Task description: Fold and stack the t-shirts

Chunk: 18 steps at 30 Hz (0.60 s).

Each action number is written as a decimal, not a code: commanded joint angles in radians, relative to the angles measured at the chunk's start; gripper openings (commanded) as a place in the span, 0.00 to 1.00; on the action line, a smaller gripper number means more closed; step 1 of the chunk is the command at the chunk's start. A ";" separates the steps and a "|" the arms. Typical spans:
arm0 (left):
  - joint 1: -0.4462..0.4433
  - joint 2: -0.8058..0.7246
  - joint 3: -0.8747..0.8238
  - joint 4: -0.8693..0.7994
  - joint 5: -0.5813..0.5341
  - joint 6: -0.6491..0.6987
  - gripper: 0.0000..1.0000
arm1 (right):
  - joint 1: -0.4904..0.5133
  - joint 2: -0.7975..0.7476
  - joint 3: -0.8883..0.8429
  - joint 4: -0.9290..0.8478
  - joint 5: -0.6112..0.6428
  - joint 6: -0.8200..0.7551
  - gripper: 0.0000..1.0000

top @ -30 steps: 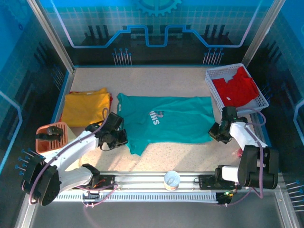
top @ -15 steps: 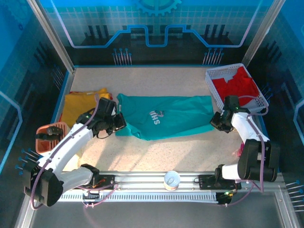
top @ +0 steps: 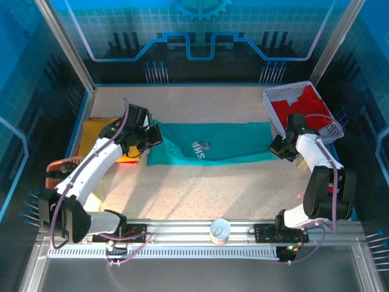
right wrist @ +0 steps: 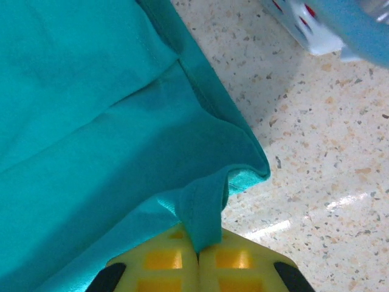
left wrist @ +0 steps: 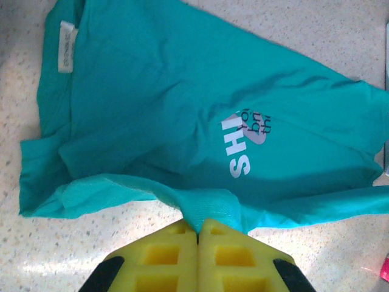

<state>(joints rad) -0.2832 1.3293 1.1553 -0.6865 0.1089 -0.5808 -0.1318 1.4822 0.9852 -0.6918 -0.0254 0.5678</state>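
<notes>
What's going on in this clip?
Both arms are working the teal t-shirt: the left gripper and right gripper are each shut on its edge, one at either end, holding it doubled over the shirt, mid lengthwise fold. A yellow t-shirt lies at the left; a red t-shirt sits in the white basket.

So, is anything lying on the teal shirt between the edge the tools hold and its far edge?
Nothing visible. The left tool and right tool each pinch an edge of the teal shirt; the cloth ahead is bare. The white basket and yellow shirt lie past its ends.
</notes>
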 commanded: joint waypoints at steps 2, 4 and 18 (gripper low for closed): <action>0.011 0.077 0.092 -0.025 -0.029 0.073 0.00 | -0.003 0.037 0.039 -0.017 0.021 0.021 0.06; 0.013 0.104 0.118 -0.026 -0.039 0.087 0.00 | -0.003 0.048 0.038 -0.007 0.018 0.030 0.06; 0.035 0.258 0.225 -0.004 -0.058 0.143 0.00 | -0.020 0.117 0.065 0.020 -0.013 0.064 0.06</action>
<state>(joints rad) -0.2588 1.5665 1.3403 -0.6838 0.0639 -0.4683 -0.1390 1.5799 1.0233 -0.6746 -0.0303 0.6121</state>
